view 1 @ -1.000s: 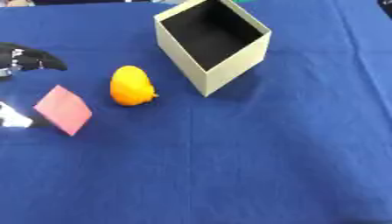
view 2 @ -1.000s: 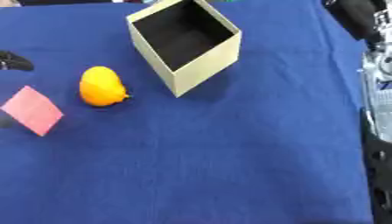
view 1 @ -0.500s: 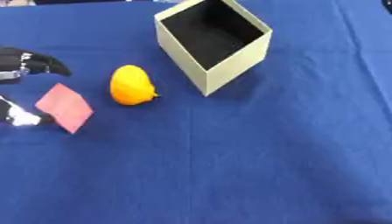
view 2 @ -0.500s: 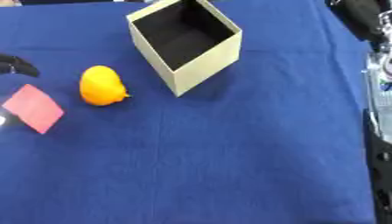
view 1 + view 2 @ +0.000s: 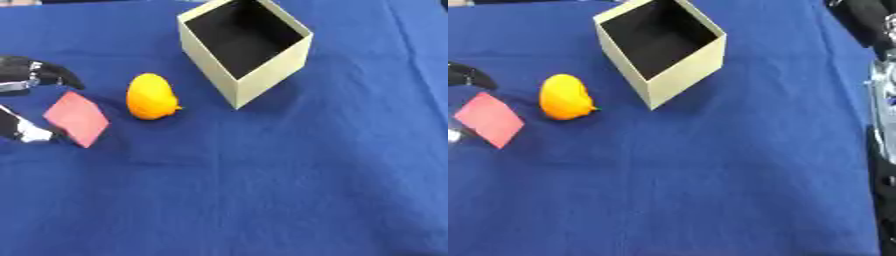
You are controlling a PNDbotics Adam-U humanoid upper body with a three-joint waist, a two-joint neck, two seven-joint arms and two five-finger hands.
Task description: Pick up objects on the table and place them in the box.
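At the left edge of the left eye view, left hand [image 5: 26, 75]: black, entering from the side at mid height, only partly in frame. Spread wide, with dark fingers [image 5: 54, 76] above and a lower digit with a pale tip [image 5: 26, 132] below, the gap between them facing right. Nothing held. Set about the left corner of the pink square [image 5: 77, 119], upper fingers just above and left of it, pale tip just beside its lower left edge; touching or not, impossible to tell.

Pink square lying on the blue cloth [image 5: 289, 180] in the left part of the frame, turned on a corner like a diamond, still outside the box. Just to its right and slightly higher, apart from it, an orange fruit [image 5: 150, 96]: rounded, narrower toward the lower right, with a small point there, casting a faint shadow. Also outside the box.

Upper middle of the frame: box [image 5: 264, 81], pale beige walls, open at the top, dark inside, turned so that one corner faces down the frame. Nothing to be made out within. Near the fruit, up and to its right, not touching it.

At the upper right corner of the right eye view, a dark form, seemingly the right hand [image 5: 866, 17], well apart from everything else; open or closed, impossible to tell. Below it, along the right edge, silver and black arm parts [image 5: 883, 95].
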